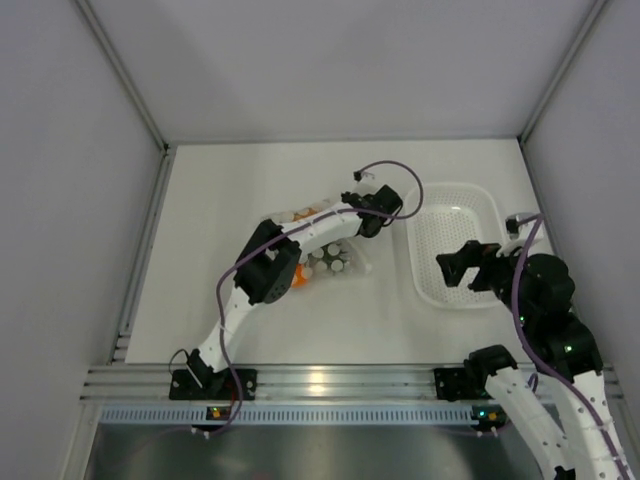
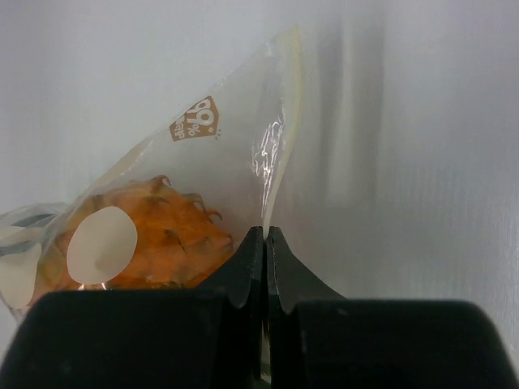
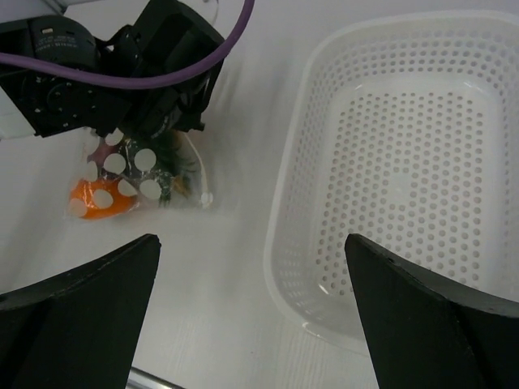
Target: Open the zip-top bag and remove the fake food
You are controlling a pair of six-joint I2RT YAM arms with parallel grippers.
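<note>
White surface (image 1: 230, 190), white walls (image 1: 350, 70) all round. Bag (image 1: 335, 262) mid-surface, food (image 2: 154, 235) inside. Left pincer (image 2: 266, 235) clamped on bag edge, bag fanning to its 11 o'clock. Right pincer (image 3: 251, 243) wide open by basket (image 3: 284, 211) rim, bag at its 10 o'clock.

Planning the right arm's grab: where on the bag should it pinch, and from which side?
Probably the free flap of the bag by its strip edge, coming in from the basket side. The left gripper is shut on thin film there, the fake food bulges at the far end, and the open right gripper faces that edge.
</note>
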